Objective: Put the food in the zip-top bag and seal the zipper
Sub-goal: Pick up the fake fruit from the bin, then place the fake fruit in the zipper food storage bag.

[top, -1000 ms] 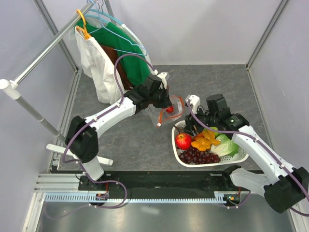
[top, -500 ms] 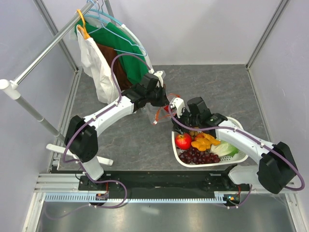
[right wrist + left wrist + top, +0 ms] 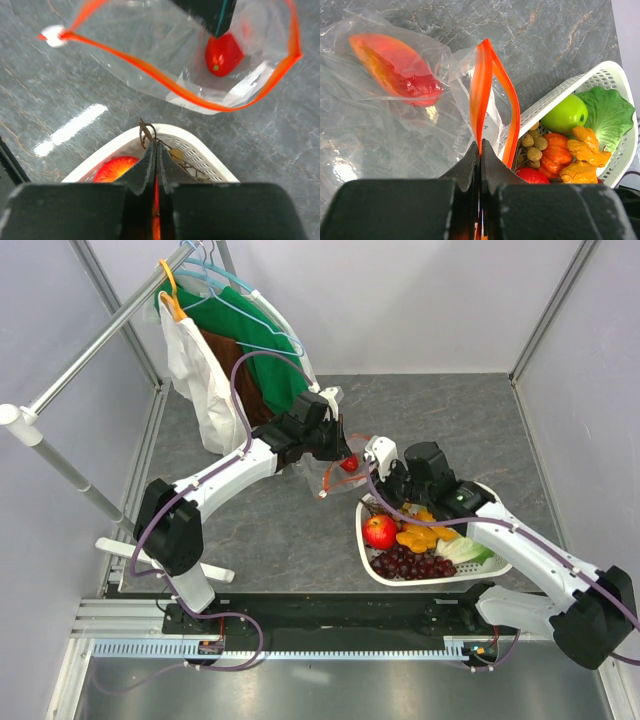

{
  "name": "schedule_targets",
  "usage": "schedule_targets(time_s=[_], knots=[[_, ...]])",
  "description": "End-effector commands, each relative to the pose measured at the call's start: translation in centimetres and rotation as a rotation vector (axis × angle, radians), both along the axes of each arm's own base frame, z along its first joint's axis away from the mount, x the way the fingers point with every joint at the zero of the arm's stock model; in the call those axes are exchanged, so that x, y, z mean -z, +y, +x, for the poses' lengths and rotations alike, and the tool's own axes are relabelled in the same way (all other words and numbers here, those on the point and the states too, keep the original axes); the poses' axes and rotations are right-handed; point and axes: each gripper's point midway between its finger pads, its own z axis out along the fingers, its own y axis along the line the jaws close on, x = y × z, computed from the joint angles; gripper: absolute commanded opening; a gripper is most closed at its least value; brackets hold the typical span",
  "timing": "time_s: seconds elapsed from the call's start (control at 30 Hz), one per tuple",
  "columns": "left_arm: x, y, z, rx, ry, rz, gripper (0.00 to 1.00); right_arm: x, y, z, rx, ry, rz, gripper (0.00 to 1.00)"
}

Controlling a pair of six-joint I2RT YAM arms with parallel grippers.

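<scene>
The clear zip-top bag (image 3: 335, 478) lies on the grey table, and a red-yellow mango (image 3: 395, 67) rests inside it. My left gripper (image 3: 480, 145) is shut on the orange-red zipper (image 3: 481, 85) and holds the mouth agape. The white basket (image 3: 432, 580) to its right holds a red apple (image 3: 380, 531), grapes (image 3: 410, 563), orange pieces (image 3: 420, 535), lettuce (image 3: 465, 545), a green apple (image 3: 565, 114) and brown nuts (image 3: 532, 145). My right gripper (image 3: 155, 147) is shut on the nuts' thin brown stem (image 3: 146, 132) over the basket corner nearest the bag.
A clothes rail (image 3: 90, 340) with hangers and white, green and brown garments (image 3: 230, 350) stands at the back left, close behind the left arm. Grey walls enclose the table on three sides.
My right gripper swung in over the basket corner by the bag and closed on the nuts' stem. The left gripper kept hold of the zipper, and the bag shifted slightly left.
</scene>
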Motion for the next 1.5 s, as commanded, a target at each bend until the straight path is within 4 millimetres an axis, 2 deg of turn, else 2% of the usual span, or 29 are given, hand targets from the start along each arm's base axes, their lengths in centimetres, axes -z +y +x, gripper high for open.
schedule_targets(time_s=[0.0,0.1,0.4,0.53,0.63,0.67,0.73,0.77,0.83,0.93,1.03,1.07,1.17,1.33,1.47], knots=[[-2.5,0.0,0.1,-0.005,-0.033,-0.054,0.02,-3.0,0.7,0.0,-0.039,-0.044,0.033,0.38],[-2.5,-0.1,0.1,-0.003,-0.031,-0.055,0.02,-0.8,1.2,-0.3,-0.065,0.027,0.01,0.48],[-2.3,-0.2,0.1,-0.002,-0.021,-0.059,0.02,3.6,2.6,0.6,-0.075,0.079,-0.003,0.5],[-2.1,-0.2,0.0,0.0,-0.015,-0.059,0.02,4.1,2.7,1.4,-0.066,0.056,-0.021,0.46],[-1.7,-0.1,0.0,-0.004,-0.004,-0.057,0.02,4.0,2.7,1.3,-0.077,0.05,-0.02,0.37],[-1.7,-0.1,-0.1,0.0,-0.001,-0.058,0.02,4.0,2.7,1.2,-0.081,0.051,-0.02,0.27],[-1.6,-0.1,0.0,-0.001,0.003,-0.058,0.02,4.1,2.7,0.9,-0.089,0.058,-0.022,0.15],[-1.6,-0.1,0.0,-0.001,0.004,-0.061,0.02,4.0,2.5,0.8,-0.087,0.058,-0.022,0.03],[-1.6,-0.1,0.0,0.0,0.006,-0.061,0.02,3.4,2.4,0.6,-0.082,0.051,-0.016,0.0],[-1.8,0.0,-0.1,0.001,0.004,-0.064,0.02,1.1,1.9,0.5,-0.069,0.001,0.004,0.0],[-2.0,0.1,-0.1,0.0,-0.002,-0.064,0.02,-1.8,0.7,0.7,-0.015,-0.071,0.022,0.0],[-2.1,0.1,-0.1,-0.002,-0.003,-0.065,0.02,-3.4,0.1,1.1,0.02,-0.122,0.032,0.0],[-2.0,0.1,-0.2,0.004,0.001,-0.066,0.02,-6.0,-0.7,0.9,0.045,-0.195,0.064,0.0],[-1.9,-0.1,-0.3,0.003,0.012,-0.072,0.02,-9.0,-1.9,0.7,0.108,-0.247,0.099,0.0],[-2.1,-0.2,-0.5,0.013,0.018,-0.082,0.02,-12.7,-2.6,0.5,0.155,-0.303,0.171,0.0]])
